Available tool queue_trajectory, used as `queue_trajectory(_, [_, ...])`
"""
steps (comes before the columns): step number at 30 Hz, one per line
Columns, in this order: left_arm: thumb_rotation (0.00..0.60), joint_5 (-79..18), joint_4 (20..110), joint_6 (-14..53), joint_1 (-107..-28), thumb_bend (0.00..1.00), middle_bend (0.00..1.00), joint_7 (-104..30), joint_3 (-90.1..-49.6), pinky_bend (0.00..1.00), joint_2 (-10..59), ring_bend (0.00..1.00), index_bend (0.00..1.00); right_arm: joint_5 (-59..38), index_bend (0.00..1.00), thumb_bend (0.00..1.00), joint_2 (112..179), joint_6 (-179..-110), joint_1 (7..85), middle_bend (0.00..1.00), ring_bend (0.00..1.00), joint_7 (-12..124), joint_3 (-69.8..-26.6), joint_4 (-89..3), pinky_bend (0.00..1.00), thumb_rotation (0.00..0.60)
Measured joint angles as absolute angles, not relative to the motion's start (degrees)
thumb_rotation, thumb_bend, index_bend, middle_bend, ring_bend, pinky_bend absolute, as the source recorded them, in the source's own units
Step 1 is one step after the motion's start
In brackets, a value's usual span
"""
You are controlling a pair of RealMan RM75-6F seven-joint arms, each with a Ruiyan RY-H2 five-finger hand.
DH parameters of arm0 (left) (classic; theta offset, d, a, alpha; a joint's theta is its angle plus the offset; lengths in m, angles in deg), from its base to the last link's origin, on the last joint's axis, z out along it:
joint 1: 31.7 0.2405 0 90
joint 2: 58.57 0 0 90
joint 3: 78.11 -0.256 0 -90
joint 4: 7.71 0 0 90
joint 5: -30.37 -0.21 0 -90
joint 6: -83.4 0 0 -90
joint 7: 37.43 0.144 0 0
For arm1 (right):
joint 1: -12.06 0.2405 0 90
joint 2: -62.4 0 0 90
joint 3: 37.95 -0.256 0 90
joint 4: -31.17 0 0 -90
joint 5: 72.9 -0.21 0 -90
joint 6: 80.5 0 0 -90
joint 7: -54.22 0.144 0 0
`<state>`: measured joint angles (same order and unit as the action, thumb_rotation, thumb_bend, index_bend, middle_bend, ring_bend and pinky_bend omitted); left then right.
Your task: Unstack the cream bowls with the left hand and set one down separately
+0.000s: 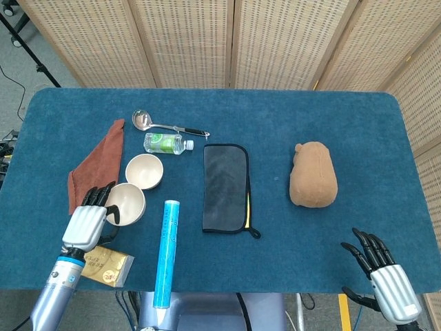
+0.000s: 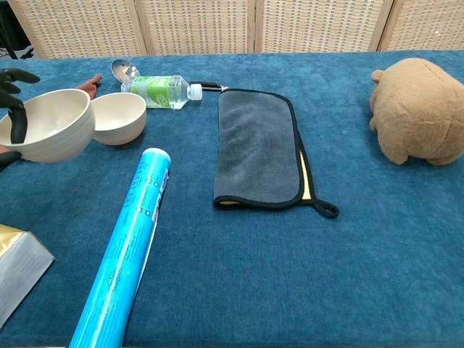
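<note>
My left hand grips one cream bowl by its left rim, a finger inside it, and holds it tilted just above the cloth in the chest view. The second cream bowl stands on the table behind it, seen in the chest view just to the right. The two bowls are apart. My right hand is at the near right edge of the table with its fingers spread and nothing in it.
A blue tube lies just right of the held bowl. A rust cloth lies to the left, a gold packet near the front edge. A ladle, a bottle, a grey towel and a plush toy lie further off.
</note>
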<state>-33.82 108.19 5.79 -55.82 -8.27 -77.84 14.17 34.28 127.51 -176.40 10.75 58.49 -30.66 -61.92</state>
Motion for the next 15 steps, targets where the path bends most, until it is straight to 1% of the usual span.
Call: queue_trajectory(15, [0.600,-35.02,105.75,7.08,-53.72,0.37,0.03,-9.47,-79.11,0.05,14.55,0.08,0.65,34.59,0.16,0.00,127.68,-176.04,10.62,0.00,0.00,57.78,-30.65,-62.12,0.07,0.600])
